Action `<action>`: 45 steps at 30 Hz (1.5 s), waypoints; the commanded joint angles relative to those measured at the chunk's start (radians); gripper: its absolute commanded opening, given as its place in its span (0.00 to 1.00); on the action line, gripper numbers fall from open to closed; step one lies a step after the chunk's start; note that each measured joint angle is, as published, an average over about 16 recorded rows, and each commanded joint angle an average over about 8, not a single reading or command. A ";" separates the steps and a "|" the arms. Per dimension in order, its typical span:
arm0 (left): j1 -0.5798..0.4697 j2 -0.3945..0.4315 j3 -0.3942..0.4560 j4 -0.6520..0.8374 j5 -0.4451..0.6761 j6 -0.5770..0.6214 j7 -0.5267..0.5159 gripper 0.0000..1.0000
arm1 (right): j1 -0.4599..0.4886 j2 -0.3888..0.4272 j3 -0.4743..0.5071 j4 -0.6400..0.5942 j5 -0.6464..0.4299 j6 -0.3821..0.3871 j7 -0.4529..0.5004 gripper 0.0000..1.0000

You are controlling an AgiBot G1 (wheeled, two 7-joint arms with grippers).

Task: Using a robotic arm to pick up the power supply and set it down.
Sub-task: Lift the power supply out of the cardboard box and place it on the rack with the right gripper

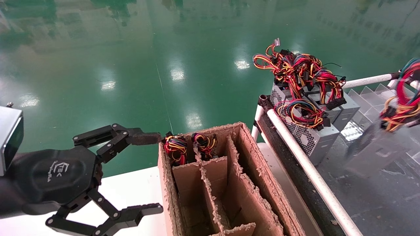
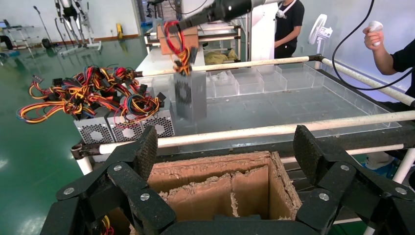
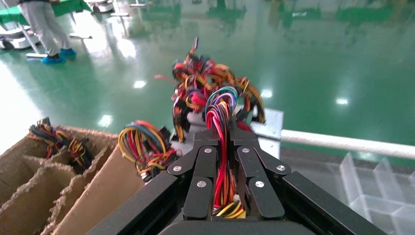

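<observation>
A power supply (image 2: 191,93), a slim grey metal box, hangs in the air above the grey work surface (image 1: 387,196), lifted by its loop of mostly red wires (image 3: 222,127). The right gripper (image 3: 225,147), the black two-finger end of the robotic arm (image 2: 220,11), is pinched tight on that wire bundle, its fingers (image 3: 204,152) pressed together on either side of the strands; in the head view the suspended box shows only as a blur at the far right, clear of the surface beneath it. Behind it, near the far left end of the surface, a cluster of other grey perforated power supplies (image 1: 311,131) sits against a white rail (image 1: 308,167), their red, yellow, orange and blue wires (image 1: 298,67) tangled on top. Clear plastic divider trays (image 2: 254,81) line the back of the surface. To the left of the rail stands a worn cardboard box (image 1: 229,183) with frayed partitions; two small wire coils (image 1: 175,149) fill its far compartments. The left gripper (image 1: 144,173) hovers just beside that box, over a white tabletop (image 1: 131,186), its fingers spread wide and holding nothing, both fingertips faced with dark, textured pads.
</observation>
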 commanded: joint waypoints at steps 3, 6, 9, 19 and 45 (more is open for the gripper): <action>0.000 0.000 0.000 0.000 0.000 0.000 0.000 1.00 | -0.034 -0.021 0.001 -0.001 0.003 0.006 0.000 0.00; 0.000 0.000 0.000 0.000 0.000 0.000 0.000 1.00 | -0.048 -0.045 0.004 -0.001 0.007 0.019 -0.005 0.00; 0.000 0.000 0.000 0.000 0.000 0.000 0.000 1.00 | -0.058 -0.071 0.006 -0.002 0.011 0.034 -0.012 0.00; 0.000 0.000 0.000 0.000 0.000 0.000 0.000 1.00 | -0.064 -0.147 0.013 0.001 0.020 0.079 -0.030 0.00; 0.000 0.000 0.001 0.000 -0.001 0.000 0.000 1.00 | -0.090 -0.234 0.015 -0.014 0.023 0.168 -0.094 1.00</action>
